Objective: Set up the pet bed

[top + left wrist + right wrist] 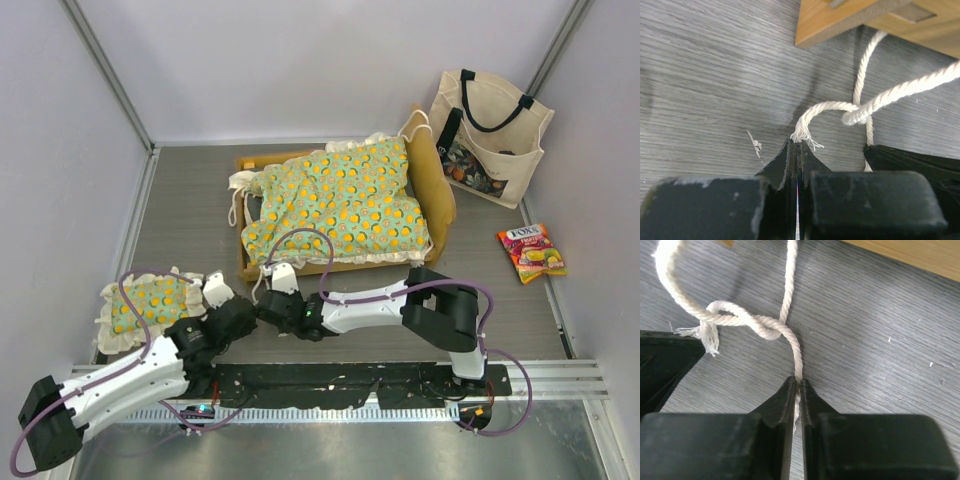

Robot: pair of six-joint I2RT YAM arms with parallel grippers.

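The pet bed's light-wood frame stands mid-table, with the green orange-print mattress lying on it. Both grippers meet at the bed's near left corner. My left gripper is shut on the frayed end of a cream tie cord. That cord loops through a loose knot just below the frame corner. My right gripper is closing on the other cord, which runs up into the same knot. Each wrist view shows the other gripper's black body at its edge.
A small matching ruffled pillow lies at the near left beside the left arm. A cream tote bag leans on the back right wall. A sweets packet lies to the right of the bed. Grey walls enclose the table.
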